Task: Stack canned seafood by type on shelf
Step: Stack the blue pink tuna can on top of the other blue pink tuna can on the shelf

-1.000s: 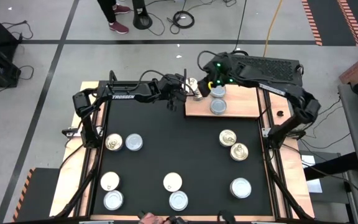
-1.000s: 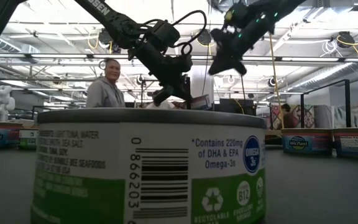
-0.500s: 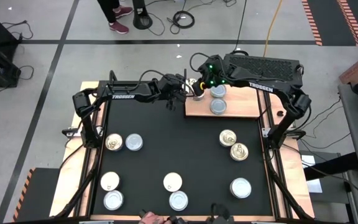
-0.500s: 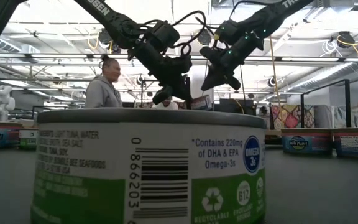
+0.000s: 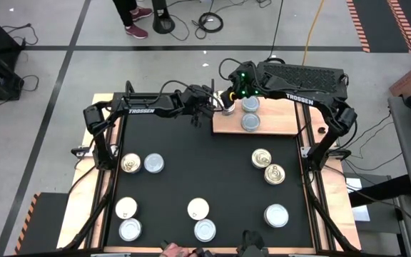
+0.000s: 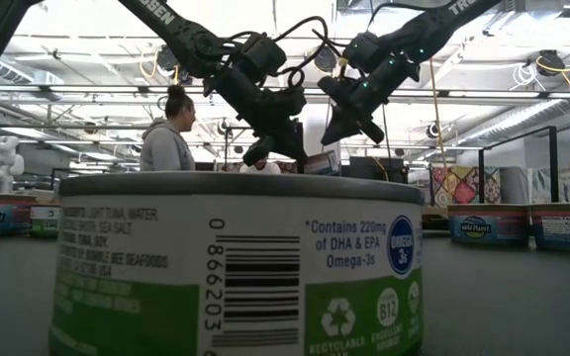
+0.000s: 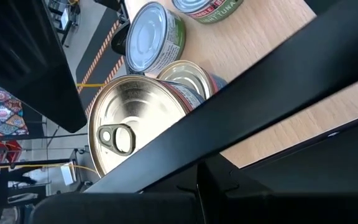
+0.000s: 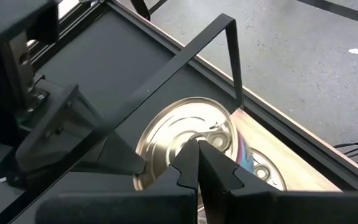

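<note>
**Entry: gold-topped tin at the shelf's far left corner, both arms engaged**

- Shelf (image 5: 280,125): light wooden board at the far right of the black table. Two silver-topped tins (image 5: 250,114) are seen on it, one touching the other.
- Gold-topped tin (image 7: 132,134): found at the board's far left corner, apparently set upon a second gold tin (image 7: 191,78) that shows just beneath it in the left wrist view. Whether it is fully seated cannot be told from above.
- Left gripper (image 5: 216,106): reached across from the left side to that corner; its fingers are drawn together, with the gold tin lying just beyond their tips. No grip on the tin is made out.
- Right gripper (image 5: 232,96): lowered over the same tin from the right side; its fingers are likewise pressed together, tips at the tin's pull-tab lid.
- Remaining stock: nine tins are spread over the table, gold, silver and white-topped, all well apart from the board.
- Step in hand, as judged: the gold tin is being squared up on its stack.
- Next move, as judged: both arms are to be lifted clear without the stack being tipped, and another loose tin fetched.
</note>
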Controlling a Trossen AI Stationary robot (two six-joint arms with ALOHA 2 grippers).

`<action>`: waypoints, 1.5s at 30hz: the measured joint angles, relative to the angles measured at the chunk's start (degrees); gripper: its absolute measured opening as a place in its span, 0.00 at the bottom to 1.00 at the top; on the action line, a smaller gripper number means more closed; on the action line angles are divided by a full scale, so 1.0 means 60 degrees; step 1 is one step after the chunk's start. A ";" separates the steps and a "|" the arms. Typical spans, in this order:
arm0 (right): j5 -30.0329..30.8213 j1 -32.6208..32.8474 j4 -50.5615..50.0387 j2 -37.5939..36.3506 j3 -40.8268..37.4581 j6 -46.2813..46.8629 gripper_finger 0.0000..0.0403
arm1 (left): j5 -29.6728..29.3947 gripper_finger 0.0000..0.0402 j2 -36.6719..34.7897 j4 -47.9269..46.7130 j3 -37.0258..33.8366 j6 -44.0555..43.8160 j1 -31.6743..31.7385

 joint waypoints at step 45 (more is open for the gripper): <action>0.1043 -0.0016 -0.1321 0.0579 0.0011 0.0059 0.00 | -0.2003 0.25 -0.0025 0.0432 0.0004 0.0142 -0.0055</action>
